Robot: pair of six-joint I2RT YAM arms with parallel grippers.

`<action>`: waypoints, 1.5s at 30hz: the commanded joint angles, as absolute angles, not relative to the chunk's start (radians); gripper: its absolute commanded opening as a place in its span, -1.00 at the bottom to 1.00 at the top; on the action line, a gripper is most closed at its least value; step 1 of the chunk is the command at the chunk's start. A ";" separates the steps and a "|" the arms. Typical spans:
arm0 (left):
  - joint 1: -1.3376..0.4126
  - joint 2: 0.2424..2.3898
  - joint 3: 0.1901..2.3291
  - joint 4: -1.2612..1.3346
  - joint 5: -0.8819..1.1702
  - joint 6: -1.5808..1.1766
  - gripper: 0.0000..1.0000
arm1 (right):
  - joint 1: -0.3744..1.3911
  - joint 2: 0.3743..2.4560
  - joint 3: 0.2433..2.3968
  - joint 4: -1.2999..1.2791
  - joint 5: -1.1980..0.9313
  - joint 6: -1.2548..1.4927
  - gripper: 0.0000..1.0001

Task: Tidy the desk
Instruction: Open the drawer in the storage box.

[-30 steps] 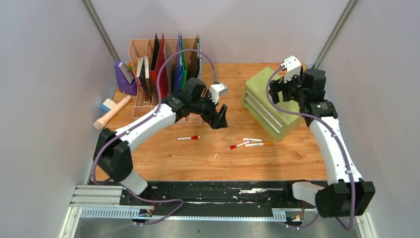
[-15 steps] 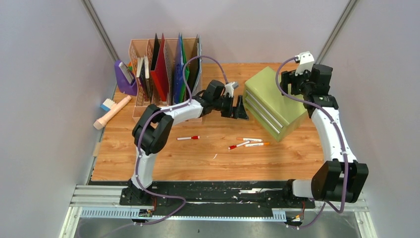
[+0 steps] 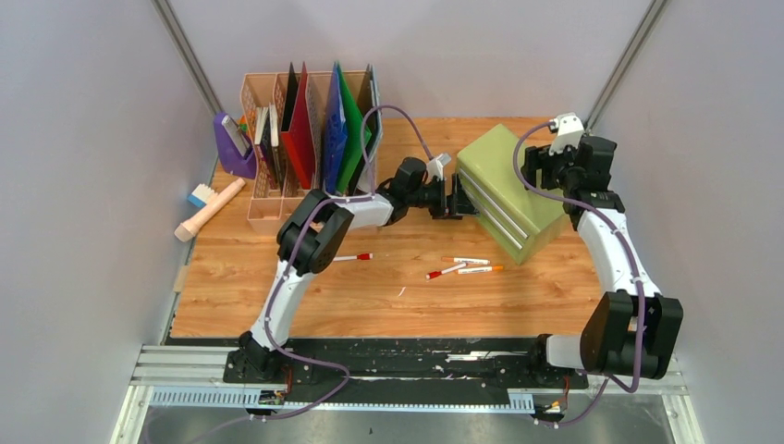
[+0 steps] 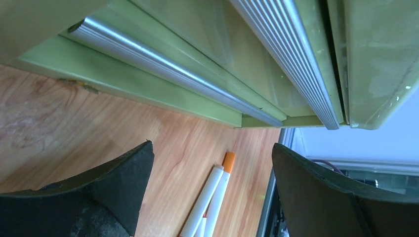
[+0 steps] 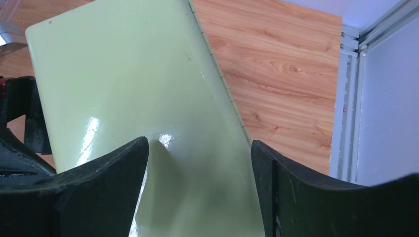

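Observation:
The wood desk (image 3: 305, 296) holds a green drawer cabinet (image 3: 510, 185) at the back right. Several pens lie in front of it: a red-capped one (image 3: 351, 257) and a loose group (image 3: 467, 266). My left gripper (image 3: 459, 198) is open and empty, right at the cabinet's drawer front. In the left wrist view its jaws (image 4: 212, 168) frame the silver drawer handles (image 4: 173, 69) and two white pens (image 4: 210, 197) on the desk. My right gripper (image 3: 544, 168) is open and empty, low over the cabinet's top (image 5: 138, 89). Whether it touches the top cannot be told.
A pink file organizer (image 3: 305, 139) with folders stands at the back left, next to a purple holder (image 3: 233, 143). A wooden-handled brush (image 3: 211, 208) lies at the left edge. A small white scrap (image 3: 401, 292) lies near the front. A black rail (image 3: 398, 356) runs along the front edge.
My left arm has stretched rightward, bringing its gripper from mid-desk to the cabinet's drawer front. My right gripper has shifted right and come down over the cabinet's top.

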State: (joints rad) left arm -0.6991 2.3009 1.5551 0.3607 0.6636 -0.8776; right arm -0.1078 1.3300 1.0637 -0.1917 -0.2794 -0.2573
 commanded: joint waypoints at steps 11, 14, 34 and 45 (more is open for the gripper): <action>-0.713 2.425 1.628 0.606 0.726 -1.101 0.90 | -0.107 1.333 1.020 -0.121 -0.339 -0.302 0.50; -0.714 2.444 1.652 0.613 0.721 -1.123 0.89 | -0.107 1.332 1.016 -0.121 -0.349 -0.302 0.50; -0.741 2.540 1.707 0.675 0.662 -1.175 0.50 | -0.108 1.345 1.009 -0.128 -0.394 -0.308 0.50; -0.742 2.582 1.733 0.703 0.648 -1.207 0.24 | -0.107 1.350 1.007 -0.136 -0.428 -0.304 0.50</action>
State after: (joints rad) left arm -0.7269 2.5309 1.7107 0.6987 0.6476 -1.1477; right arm -0.1120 1.3361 1.0195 -0.1314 -0.3603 -0.3161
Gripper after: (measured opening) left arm 0.641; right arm 0.751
